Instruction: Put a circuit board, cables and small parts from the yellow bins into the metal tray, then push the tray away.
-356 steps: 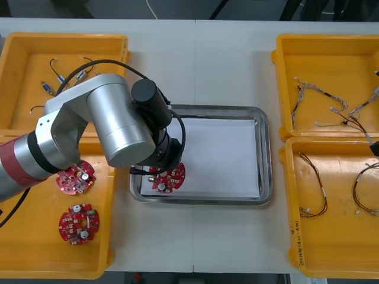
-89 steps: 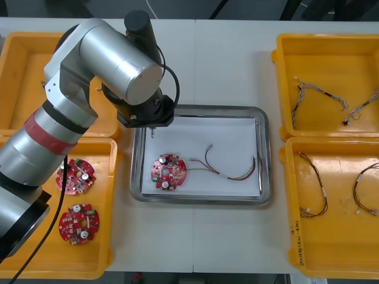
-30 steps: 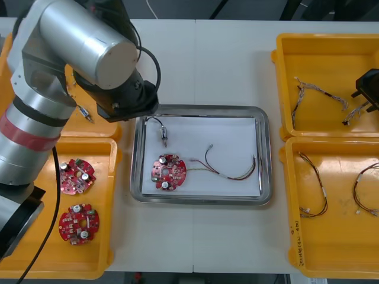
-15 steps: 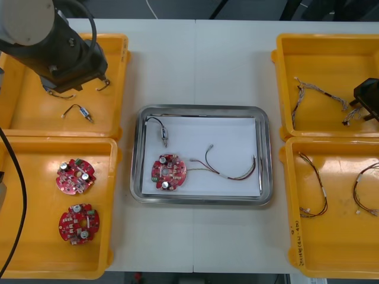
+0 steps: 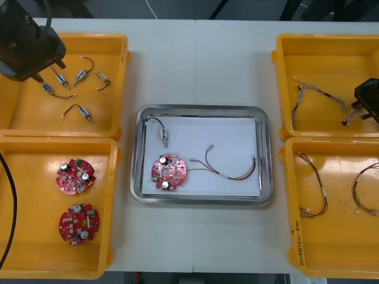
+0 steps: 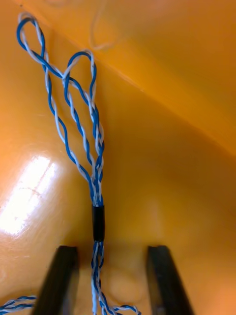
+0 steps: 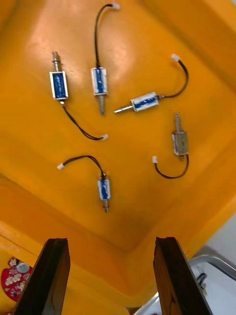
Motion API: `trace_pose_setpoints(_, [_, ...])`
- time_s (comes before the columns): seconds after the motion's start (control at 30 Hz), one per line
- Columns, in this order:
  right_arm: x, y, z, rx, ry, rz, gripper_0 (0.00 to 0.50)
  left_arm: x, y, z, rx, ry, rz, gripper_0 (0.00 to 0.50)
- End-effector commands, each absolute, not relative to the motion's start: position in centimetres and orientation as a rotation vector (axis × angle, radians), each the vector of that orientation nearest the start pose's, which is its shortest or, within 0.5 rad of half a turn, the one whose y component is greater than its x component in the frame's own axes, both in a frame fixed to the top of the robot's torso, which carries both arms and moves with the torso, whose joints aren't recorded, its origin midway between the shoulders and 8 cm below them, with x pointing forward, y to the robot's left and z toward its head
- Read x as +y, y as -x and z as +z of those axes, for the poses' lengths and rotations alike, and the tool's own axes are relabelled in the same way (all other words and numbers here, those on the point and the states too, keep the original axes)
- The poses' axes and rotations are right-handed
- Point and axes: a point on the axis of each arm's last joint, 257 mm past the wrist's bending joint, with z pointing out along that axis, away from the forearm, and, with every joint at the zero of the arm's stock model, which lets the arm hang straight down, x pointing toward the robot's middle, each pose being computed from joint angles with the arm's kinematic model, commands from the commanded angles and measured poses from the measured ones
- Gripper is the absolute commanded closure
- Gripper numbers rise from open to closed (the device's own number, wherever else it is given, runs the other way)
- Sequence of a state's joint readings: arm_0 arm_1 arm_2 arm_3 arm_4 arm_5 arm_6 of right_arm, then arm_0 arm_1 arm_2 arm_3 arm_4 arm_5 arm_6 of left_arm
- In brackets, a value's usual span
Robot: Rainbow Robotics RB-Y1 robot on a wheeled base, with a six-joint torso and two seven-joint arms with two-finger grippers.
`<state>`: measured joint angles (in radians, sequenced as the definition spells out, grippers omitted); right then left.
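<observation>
The metal tray (image 5: 201, 108), white inside, sits mid-table. It holds a round red circuit board (image 5: 169, 173), a small metal part (image 5: 163, 135) and a red and yellow cable (image 5: 232, 170). My right gripper (image 5: 368, 100) is down in the far right yellow bin (image 5: 331, 38). In the right wrist view its fingers (image 6: 62, 280) stand apart on either side of a twisted blue and white cable (image 6: 98, 221), with gaps on both sides. My left gripper (image 7: 110, 280) hangs open over the far left bin (image 5: 112, 36), above several small metal parts (image 7: 103, 188).
Two more red boards (image 5: 76, 176) lie in the near left bin (image 5: 112, 195). The near right bin (image 5: 290, 236) holds dark cables (image 5: 314, 189). More cables (image 5: 314, 89) lie in the far right bin. Bare table runs beyond and in front of the tray.
My left arm has swung away from the tray to the far left corner, uncovering the far left bin. My right gripper has shifted slightly within the far right bin.
</observation>
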<state>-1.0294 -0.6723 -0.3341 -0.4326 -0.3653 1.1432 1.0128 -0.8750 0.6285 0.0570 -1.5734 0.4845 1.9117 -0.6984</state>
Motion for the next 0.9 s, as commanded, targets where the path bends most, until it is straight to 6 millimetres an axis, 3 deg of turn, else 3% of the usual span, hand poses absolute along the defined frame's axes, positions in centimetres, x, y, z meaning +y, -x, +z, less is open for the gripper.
trace_pose_setpoints(0.03, [-46.9, -59.0, -24.6, 2.304, -1.352, 0.277, 0.500, 35.8, -54.7, -3.5, 2.429, 0.780, -0.046, 0.000])
trace_pose_setpoints(0.33, [-47.0, -58.8, -24.3, 2.327, -1.326, 0.253, 0.500, 38.3, -55.0, -4.2, 2.516, 0.844, -0.054, 0.000])
trace_pose_setpoints(0.53, [-47.7, -59.0, -20.0, 2.345, -1.251, 0.205, 0.500, 39.3, -55.6, -5.1, 2.533, 0.894, -0.085, 0.000])
trace_pose_setpoints(0.9, [-47.0, -57.1, -11.0, 2.413, -1.088, 0.115, 0.500, 40.7, -59.5, -6.6, 2.470, 0.897, -0.147, 0.000])
